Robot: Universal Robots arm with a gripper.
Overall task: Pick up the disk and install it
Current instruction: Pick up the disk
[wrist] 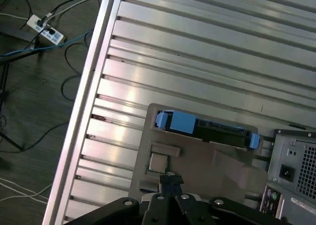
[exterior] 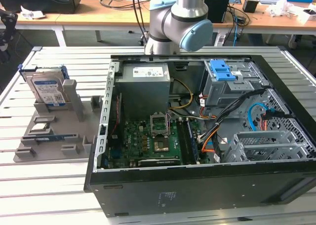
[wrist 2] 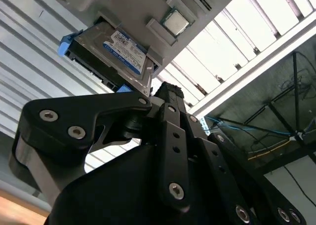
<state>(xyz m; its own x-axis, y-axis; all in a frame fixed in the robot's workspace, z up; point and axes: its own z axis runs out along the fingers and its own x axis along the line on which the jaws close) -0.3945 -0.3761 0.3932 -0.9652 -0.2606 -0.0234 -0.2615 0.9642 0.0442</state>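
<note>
We note the claw [wrist: 171, 178] closed, holding nothing, apart from the disk [exterior: 48, 90], which stands upright in a grey holder [exterior: 29, 153].

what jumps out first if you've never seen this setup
The big open computer case, boards and cables bare, sits toward the exterior view's right. On the exterior view's left, the disk in its blue frame stands upright in a grey holder on the table. In the second wrist view the black hand points toward that disk.
</note>
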